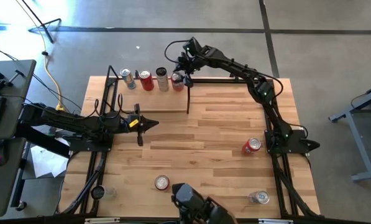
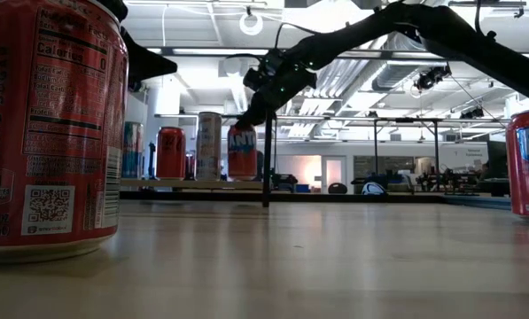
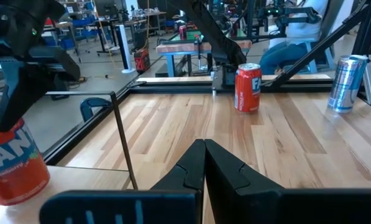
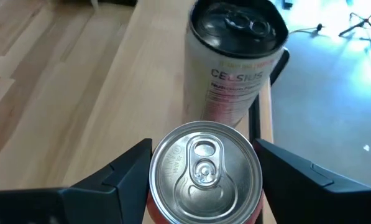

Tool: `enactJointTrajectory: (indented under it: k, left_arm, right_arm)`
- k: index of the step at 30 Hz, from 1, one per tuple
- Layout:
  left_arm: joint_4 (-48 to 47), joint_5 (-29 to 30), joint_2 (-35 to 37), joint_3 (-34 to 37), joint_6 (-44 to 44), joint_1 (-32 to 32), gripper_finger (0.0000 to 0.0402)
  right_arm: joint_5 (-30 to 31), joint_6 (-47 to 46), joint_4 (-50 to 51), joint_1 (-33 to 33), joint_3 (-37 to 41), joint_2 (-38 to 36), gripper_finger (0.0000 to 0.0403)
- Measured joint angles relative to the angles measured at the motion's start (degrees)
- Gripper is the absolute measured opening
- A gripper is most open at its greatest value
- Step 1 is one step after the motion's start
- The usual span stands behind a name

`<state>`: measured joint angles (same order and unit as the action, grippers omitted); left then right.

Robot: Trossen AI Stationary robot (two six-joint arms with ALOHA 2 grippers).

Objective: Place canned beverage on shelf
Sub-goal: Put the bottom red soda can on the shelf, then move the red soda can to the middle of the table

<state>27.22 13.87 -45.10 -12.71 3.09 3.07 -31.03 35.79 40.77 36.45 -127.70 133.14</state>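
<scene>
The right jaws are standing wide on either side of a red Fanta can sitting upright on the shelf, just beside a tall can reading "CELSIUS", with two more cans in the row. The left jaws are resting pressed together and empty above the bench. Only the low view is showing "ZERO SUGAR" and a QR code on a near red can.
</scene>
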Motion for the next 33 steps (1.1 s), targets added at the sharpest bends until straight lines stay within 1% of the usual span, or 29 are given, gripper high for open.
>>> enactJointTrajectory:
  k: [7,13,17,22,26,30,33]
  left_arm:
    - [-0.2,0.0,0.0,0.0,0.1,0.0,0.0000]
    - [-0.2,0.0,0.0,0.0,0.1,0.0,0.0000]
    - [-0.3,0.0,0.0,0.0,0.1,0.0,0.0000]
    - [-0.3,-0.1,0.0,0.0,0.1,0.0,0.0000]
    - [-0.3,0.0,0.0,0.0,0.1,0.0,0.0000]
    - [0.2,0.0,0.0,0.0,0.9,0.0,0.0000]
    - [0.6,0.0,0.0,0.0,1.6,0.0,0.0000]
  right_arm:
    - [4.6,-1.2,-0.1,-0.2,0.0,0.0,0.0260]
    - [5.6,-3.0,-0.8,-0.2,0.0,0.0,0.0283]
    - [5.7,-3.9,-1.8,-0.2,0.0,-0.1,0.0289]
    - [6.4,-4.4,-2.5,-0.5,-0.1,-0.2,0.0291]
    - [8.9,-3.8,-2.4,-1.4,-0.1,-1.6,0.0291]
    - [11.7,-3.9,-2.9,-2.9,-0.1,-4.7,0.0290]
    - [14.6,-5.4,-2.1,-4.2,-0.1,-7.2,0.0278]
